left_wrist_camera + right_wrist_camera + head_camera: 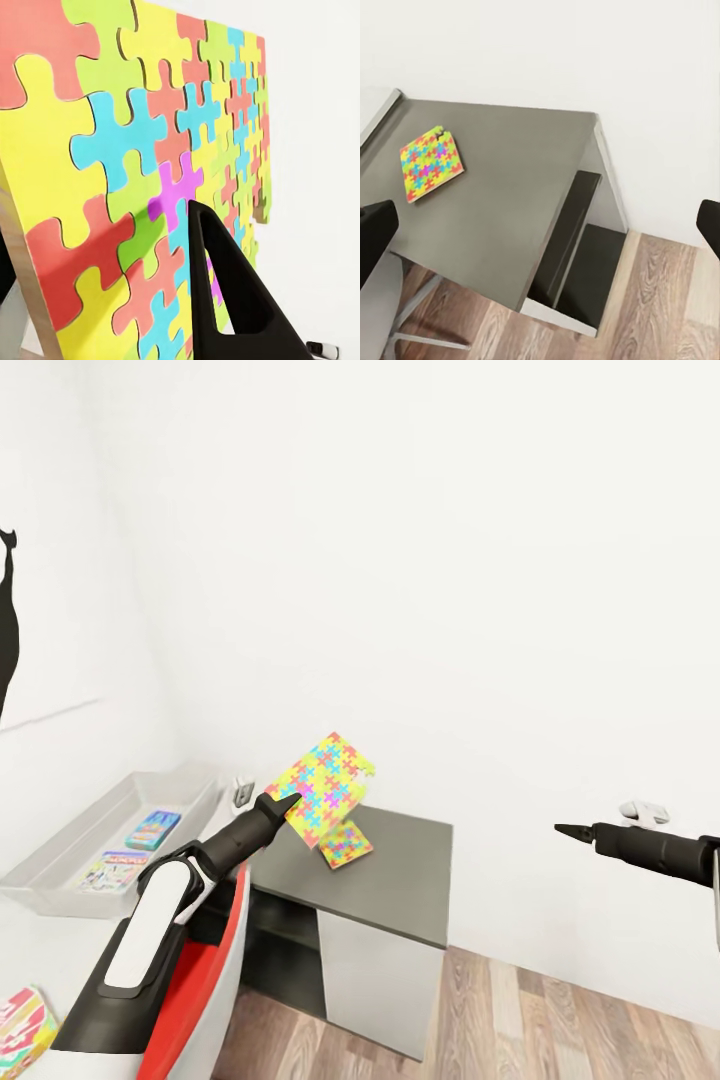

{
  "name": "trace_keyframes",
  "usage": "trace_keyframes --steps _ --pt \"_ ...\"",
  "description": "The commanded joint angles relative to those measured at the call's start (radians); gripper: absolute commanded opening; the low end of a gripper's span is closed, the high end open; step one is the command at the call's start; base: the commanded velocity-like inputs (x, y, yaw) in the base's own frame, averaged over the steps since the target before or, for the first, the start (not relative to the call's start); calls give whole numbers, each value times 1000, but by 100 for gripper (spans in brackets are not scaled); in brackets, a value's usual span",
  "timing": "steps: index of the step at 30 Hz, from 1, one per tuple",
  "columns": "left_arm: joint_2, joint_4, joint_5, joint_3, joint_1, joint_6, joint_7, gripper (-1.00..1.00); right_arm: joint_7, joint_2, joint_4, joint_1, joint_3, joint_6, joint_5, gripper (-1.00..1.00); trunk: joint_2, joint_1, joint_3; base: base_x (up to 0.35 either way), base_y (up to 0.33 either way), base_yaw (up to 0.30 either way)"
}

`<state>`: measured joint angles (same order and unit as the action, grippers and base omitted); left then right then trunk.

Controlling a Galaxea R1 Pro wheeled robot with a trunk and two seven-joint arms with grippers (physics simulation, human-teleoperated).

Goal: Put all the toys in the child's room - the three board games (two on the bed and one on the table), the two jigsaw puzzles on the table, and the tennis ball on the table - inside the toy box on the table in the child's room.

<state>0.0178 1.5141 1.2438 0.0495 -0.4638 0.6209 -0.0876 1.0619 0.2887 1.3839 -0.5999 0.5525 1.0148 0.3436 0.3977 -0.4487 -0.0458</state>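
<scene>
Dark grey cabinet top (400,870) sits mid-scene. Toy box (60,860) on table (40,950) at left holds two board games (153,828). Left gripper (285,800) is clamped on a raised jigsaw puzzle (325,772); second jigsaw (431,161) lies on the cabinet. Right gripper (540,225) fingers are apart, holding nothing.
</scene>
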Motion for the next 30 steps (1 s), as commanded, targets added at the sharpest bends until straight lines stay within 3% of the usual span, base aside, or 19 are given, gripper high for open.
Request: trace_keyframes --steps 1,19,30 --pt "1 1 11 1 -1 2 -9 -100 10 0 2 -1 1 5 10 100 2 -1 -2 335 -2 0" --pt "1 1 12 1 0 -1 -7 -100 10 1 7 2 1 5 9 100 2 -1 -2 334 0 0" --pt "1 2 13 -1 2 -5 -5 -100 10 1 7 2 1 5 10 100 2 -1 -2 97 0 0"
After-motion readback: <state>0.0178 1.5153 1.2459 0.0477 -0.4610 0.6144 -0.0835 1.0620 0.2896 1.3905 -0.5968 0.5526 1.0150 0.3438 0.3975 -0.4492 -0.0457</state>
